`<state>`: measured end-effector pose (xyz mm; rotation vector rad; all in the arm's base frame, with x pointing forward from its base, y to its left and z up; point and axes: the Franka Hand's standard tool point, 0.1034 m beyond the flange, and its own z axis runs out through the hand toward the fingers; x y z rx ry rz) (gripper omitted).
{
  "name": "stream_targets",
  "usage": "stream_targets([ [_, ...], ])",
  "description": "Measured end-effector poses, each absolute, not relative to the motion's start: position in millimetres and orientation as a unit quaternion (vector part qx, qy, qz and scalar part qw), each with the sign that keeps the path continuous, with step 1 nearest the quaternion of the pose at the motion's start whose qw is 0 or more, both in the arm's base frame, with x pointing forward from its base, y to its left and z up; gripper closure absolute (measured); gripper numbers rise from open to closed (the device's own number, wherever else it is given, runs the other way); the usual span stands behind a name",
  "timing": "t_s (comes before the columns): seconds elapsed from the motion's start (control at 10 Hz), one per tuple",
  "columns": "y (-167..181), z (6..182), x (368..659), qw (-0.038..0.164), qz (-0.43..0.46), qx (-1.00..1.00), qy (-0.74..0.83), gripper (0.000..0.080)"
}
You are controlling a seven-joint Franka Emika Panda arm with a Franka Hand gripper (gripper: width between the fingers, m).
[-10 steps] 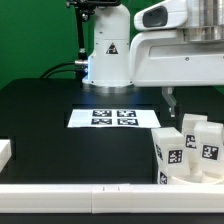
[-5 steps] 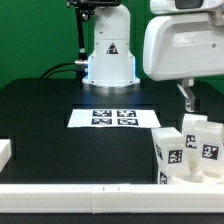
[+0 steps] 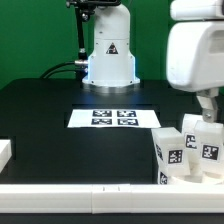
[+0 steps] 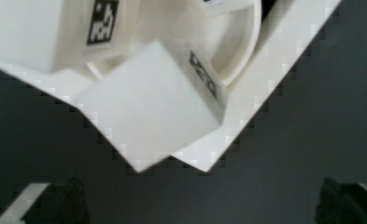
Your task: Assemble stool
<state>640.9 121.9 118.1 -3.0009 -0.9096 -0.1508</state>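
Several white stool legs (image 3: 186, 150) with black-and-white tags stand bunched at the exterior view's right, against the front wall. My gripper (image 3: 208, 108) hangs just above and behind them, on their right side. In the wrist view the legs (image 4: 153, 110) fill the picture ahead of the gripper (image 4: 201, 205), one block lying tilted with a tag on its side. A curved pale rim (image 4: 238, 55) shows among them; I cannot tell if it is the seat disc. The two dark fingertips (image 4: 55, 203) stand wide apart with only black table between them: open and empty.
The marker board (image 3: 113, 117) lies flat mid-table in front of the robot base (image 3: 108, 55). A white wall (image 3: 80, 195) runs along the table's front edge. A white block (image 3: 5, 152) sits at the exterior view's left edge.
The arm has moved steadily toward the exterior view's right, from beside the marker board to above the bunch of legs. The legs have not moved.
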Motion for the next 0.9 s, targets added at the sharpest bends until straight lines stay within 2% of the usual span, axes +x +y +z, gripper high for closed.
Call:
stream_targets([
  [0.3,114.6,117.0,641.9,-0.01,-0.045,-0.927,-0.372,0.015],
  [0.5,97.2,108.6,645.4,-0.021,-0.037,-0.89,-0.453,0.015],
  [0.7,90.3,97.1,646.8,-0.029,-0.035,-0.867,-0.496,0.015],
  [0.9,99.0,78.9,640.4,-0.02,-0.022,-0.892,-0.451,0.015],
])
